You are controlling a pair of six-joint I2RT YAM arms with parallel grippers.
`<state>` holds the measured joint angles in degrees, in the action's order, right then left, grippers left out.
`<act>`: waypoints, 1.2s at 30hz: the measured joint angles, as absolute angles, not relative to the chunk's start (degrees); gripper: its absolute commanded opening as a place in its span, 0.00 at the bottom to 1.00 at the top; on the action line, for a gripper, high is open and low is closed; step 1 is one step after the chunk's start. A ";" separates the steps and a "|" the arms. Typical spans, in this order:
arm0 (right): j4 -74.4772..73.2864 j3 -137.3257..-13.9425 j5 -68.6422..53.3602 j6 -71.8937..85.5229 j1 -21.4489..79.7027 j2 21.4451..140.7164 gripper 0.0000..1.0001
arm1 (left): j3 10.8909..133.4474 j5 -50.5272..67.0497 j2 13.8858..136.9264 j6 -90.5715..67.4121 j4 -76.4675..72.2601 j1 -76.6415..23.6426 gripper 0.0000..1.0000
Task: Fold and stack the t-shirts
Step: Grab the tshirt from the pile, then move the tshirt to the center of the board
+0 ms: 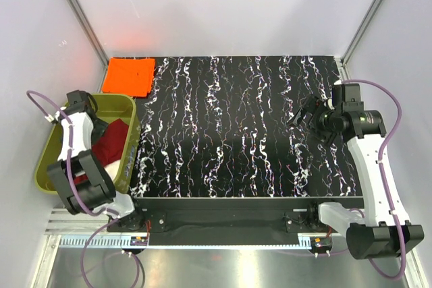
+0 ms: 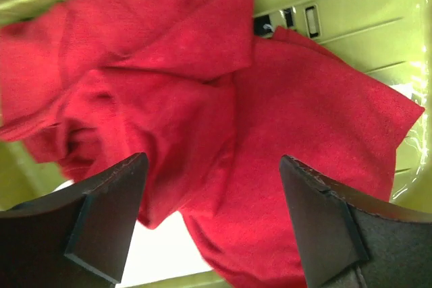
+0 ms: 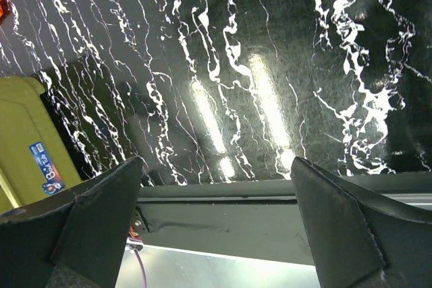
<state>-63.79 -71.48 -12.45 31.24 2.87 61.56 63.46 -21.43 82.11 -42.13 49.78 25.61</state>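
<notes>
Your left pincer (image 2: 212, 166) hangs spread wide over the crumpled red t-shirt (image 2: 283, 119) in the tub (image 1: 46, 156), likely to lift it out, while the folded orange t-shirt (image 1: 130, 76) lies just beyond the tub and your right pincer (image 3: 216, 166) gapes empty well away

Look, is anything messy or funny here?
Yes. The red shirt lies crumpled in a heap inside the green tub at the left edge of the table, not folded. The orange shirt sits neatly folded at the far left corner. Nothing looks spilled or broken.
</notes>
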 measured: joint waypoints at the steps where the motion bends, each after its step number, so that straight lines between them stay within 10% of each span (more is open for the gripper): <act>1: -63.83 -71.88 -12.38 30.98 2.90 61.89 1.00 | 63.37 -21.17 82.83 -42.13 49.23 25.58 0.81; 7: -64.18 -72.75 -11.35 30.15 3.01 62.89 1.00 | 63.26 -20.49 86.91 -43.03 47.27 25.50 0.54; 11: -64.38 -72.75 -11.11 30.20 3.01 63.22 1.00 | 63.24 -20.53 87.55 -44.21 47.99 25.50 0.22; 12: -64.40 -72.75 -11.09 30.22 3.01 63.35 1.00 | 63.24 -20.56 87.55 -44.53 48.40 25.50 0.00; 23: -66.28 -75.88 -10.15 30.63 3.01 66.63 1.00 | 76.58 -16.64 71.24 -46.41 57.80 19.44 0.00; 36: -66.32 -71.48 -10.48 36.67 3.07 60.90 1.00 | 97.80 24.97 56.53 -51.11 26.83 -1.19 0.00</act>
<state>-66.32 -71.48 -10.48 36.67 3.07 60.90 97.80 24.97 56.53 -51.11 26.83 -1.19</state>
